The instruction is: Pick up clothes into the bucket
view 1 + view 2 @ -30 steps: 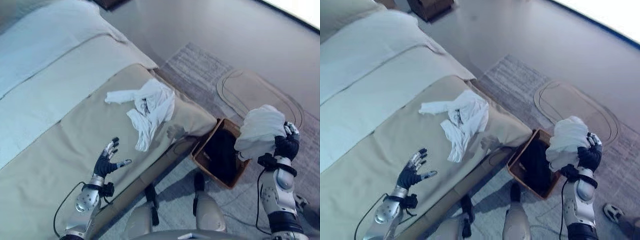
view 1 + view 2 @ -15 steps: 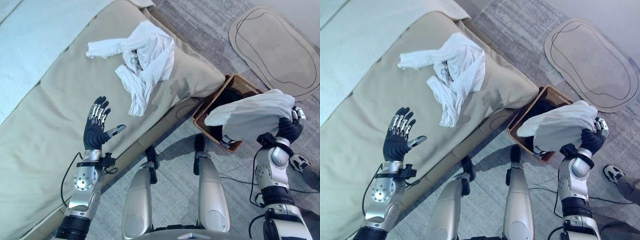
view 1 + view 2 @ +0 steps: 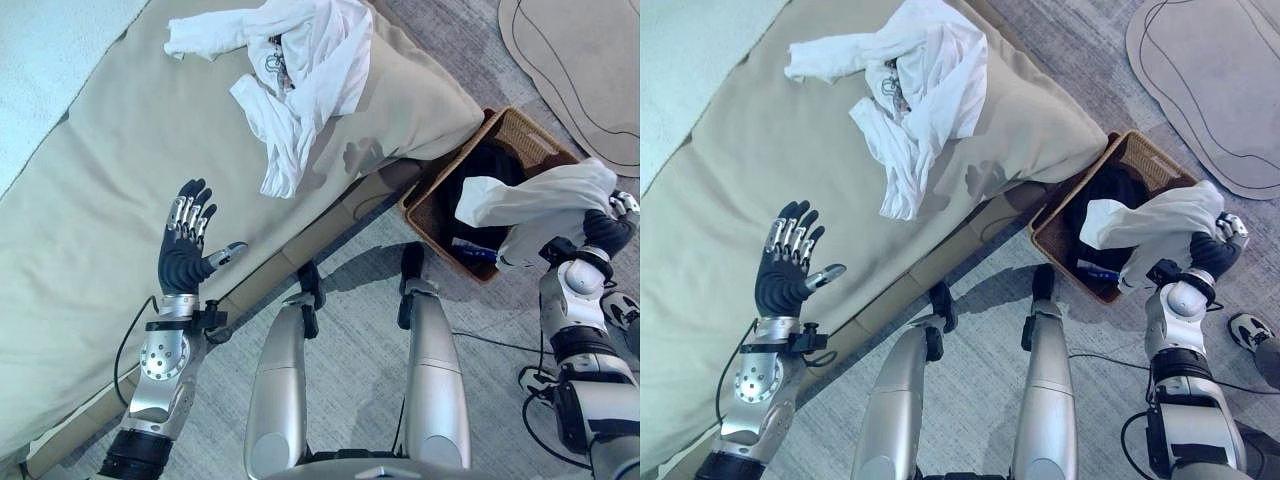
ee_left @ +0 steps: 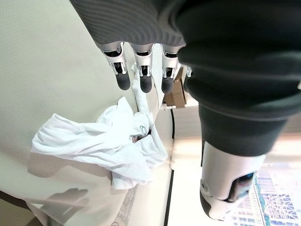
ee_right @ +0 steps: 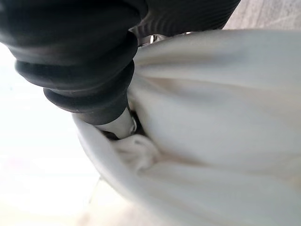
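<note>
Your right hand (image 3: 608, 232) clutches a white garment (image 3: 540, 198), which drapes leftward from it over the wicker basket (image 3: 430, 205) holding dark clothes. Your left hand (image 3: 185, 250) is spread, empty, above the bed (image 3: 100, 180); beyond its fingertips lies a white clothes pile (image 3: 300, 70).

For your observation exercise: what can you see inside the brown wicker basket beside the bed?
Inside the wicker basket lies dark clothing. The white garment gripped by the right hand drapes over its right side, hiding whatever lies beneath.
</note>
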Controlling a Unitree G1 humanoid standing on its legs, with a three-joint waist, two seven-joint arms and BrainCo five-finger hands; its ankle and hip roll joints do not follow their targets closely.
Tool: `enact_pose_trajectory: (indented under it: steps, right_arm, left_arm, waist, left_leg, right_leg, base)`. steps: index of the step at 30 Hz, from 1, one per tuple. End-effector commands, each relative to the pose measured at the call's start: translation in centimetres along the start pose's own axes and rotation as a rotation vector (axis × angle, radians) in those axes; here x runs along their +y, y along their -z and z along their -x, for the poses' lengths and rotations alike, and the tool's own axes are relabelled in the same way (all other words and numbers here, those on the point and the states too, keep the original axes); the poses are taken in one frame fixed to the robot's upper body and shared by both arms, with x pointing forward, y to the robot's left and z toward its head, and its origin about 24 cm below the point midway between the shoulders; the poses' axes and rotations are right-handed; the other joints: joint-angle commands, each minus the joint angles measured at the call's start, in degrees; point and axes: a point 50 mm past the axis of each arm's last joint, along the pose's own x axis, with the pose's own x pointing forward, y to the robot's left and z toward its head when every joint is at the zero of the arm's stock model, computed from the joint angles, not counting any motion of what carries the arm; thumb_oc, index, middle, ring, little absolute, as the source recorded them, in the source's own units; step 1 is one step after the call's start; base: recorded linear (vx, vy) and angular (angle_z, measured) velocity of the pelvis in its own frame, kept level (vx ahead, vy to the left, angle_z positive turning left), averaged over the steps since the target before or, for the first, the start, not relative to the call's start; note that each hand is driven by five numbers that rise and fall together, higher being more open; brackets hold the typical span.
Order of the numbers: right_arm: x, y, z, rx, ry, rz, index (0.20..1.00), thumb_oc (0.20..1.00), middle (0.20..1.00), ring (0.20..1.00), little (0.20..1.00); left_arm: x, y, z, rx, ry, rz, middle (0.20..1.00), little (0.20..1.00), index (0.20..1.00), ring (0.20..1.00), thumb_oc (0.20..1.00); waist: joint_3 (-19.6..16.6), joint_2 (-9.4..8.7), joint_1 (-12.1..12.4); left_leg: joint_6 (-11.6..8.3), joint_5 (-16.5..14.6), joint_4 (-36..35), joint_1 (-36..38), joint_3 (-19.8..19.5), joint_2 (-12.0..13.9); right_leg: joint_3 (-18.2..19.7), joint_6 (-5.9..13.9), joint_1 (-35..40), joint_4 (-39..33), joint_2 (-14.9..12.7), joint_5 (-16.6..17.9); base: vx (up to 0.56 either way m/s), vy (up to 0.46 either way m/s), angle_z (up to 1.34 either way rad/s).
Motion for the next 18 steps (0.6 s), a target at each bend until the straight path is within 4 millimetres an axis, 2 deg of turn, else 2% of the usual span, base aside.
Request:
enact_pose_trajectory:
  steps: [1,5,13,14,15,16,18]
  right_arm:
    - [-1.3,0.0,-0.6,-0.004,0.018,0.065,0.200,0.200,0.200,0.200,0.200]
    - [-1.3,0.3,-1.2,0.055,0.045,0.072,0.200,0.200,0.200,0.200,0.200]
    - [-2.9,-1.8,-3.4,0.072,0.153,0.128,0.200,0.200,0.200,0.200,0.200]
    - [-3.1,-2.2,-3.7,0.059,0.154,0.152,0.551,0.551,0.551,0.551,0.551]
    - [-3.1,-2.2,-3.7,0.059,0.154,0.152,0.649,0.649,0.649,0.649,0.649]
    - [-3.3,-2.3,-3.7,0.057,0.154,0.169,1.000,1.000,1.000,1.000,1.000]
    - [-3.6,-2.0,-3.6,0.065,0.157,0.176,1.000,1.000,1.000,1.000,1.000]
  left_arm:
    - [-0.2,-1.9,0.2,-0.108,0.009,0.043,1.000,1.000,1.000,1.000,1.000]
    - [-0.4,-2.3,-0.1,-0.125,0.033,0.047,1.000,1.000,1.000,1.000,1.000]
    - [-0.8,-2.5,-0.3,-0.123,0.063,0.063,1.000,1.000,1.000,1.000,1.000]
    - [-0.8,-2.5,-0.3,-0.124,0.061,0.058,1.000,1.000,1.000,1.000,1.000]
    - [-0.8,-2.5,-0.3,-0.124,0.061,0.058,1.000,1.000,1.000,1.000,1.000]
    - [-0.9,-2.6,-0.3,-0.127,0.064,0.056,1.000,1.000,1.000,1.000,1.000]
    - [-0.8,-2.7,-0.4,-0.131,0.061,0.050,1.000,1.000,1.000,1.000,1.000]
  waist:
    - [-4.2,0.96,-0.1]
    - [-4.9,1.21,0.6]
    - [-5.4,1.34,1.7]
    - [-5.3,1.34,1.8]
    - [-5.3,1.35,1.8]
    - [-5.2,1.26,1.7]
    - [-5.2,0.87,1.5]
  left_leg:
    - [-0.48,0.9,1.7,-4.3,-3.0,1.3]
    - [-0.33,0.9,1.4,-4.9,-3.1,1.0]
    - [-0.02,0.9,1.3,-5.3,-2.8,0.5]
    - [0.06,0.9,1.2,-5.1,-2.7,0.5]
    - [0.06,0.9,1.2,-5.1,-2.7,0.5]
    - [0.13,0.8,1.2,-4.9,-2.7,0.4]
    - [0.19,0.7,1.5,-4.8,-2.7,0.4]
  right_leg:
    - [0.8,2.87,0.1,1.6,-2.9,0.4]
    - [0.9,2.91,-0.6,1.7,-2.9,0.4]
    - [1.3,3.09,-1.3,1.8,-3.2,0.4]
    - [1.4,3.13,-1.3,1.7,-3.1,0.4]
    - [1.4,3.13,-1.3,1.7,-3.1,0.4]
    - [1.5,3.13,-1.1,1.8,-3.1,0.3]
    - [1.5,3.05,-0.9,2.0,-3.0,0.2]
  base:
    - [-0.08,0.014,-0.02]
    - [0.01,0.005,0.02]
    - [0.00,0.002,0.00]
    - [0.00,0.000,0.00]
    - [0.01,0.026,0.03]
    - [0.00,0.000,0.00]
    - [0.00,0.000,0.00]
